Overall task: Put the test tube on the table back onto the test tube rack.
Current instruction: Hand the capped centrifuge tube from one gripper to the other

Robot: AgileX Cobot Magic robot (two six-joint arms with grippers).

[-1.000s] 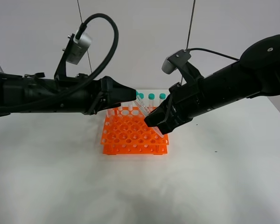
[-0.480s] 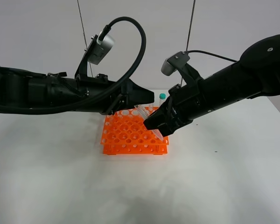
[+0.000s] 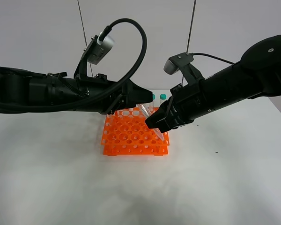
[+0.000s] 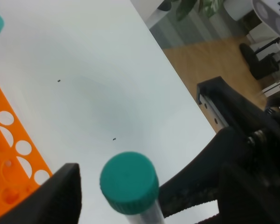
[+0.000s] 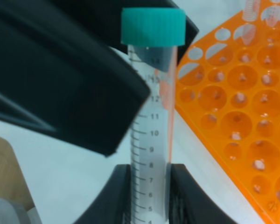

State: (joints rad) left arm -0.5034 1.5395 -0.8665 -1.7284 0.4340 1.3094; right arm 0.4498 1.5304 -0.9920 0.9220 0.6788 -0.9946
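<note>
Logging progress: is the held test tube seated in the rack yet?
Not yet. The right gripper clamps the test tube, capped and tilted, above the test tube rack, not standing in any hole.

There's the left arm, stretched almost level in from the worktop's left edge. Its left gripper hangs over the middle of the far half with jaws spread wide, a finger on either side of the capped end of the test tube, neither one touching. And the right arm slants down from the far right corner to the same spot, nose to nose with the other. The right gripper is clamped on the tube's lower barrel, fingers pinching both sides, the tube tilted cap-first toward the left gripper.
</note>
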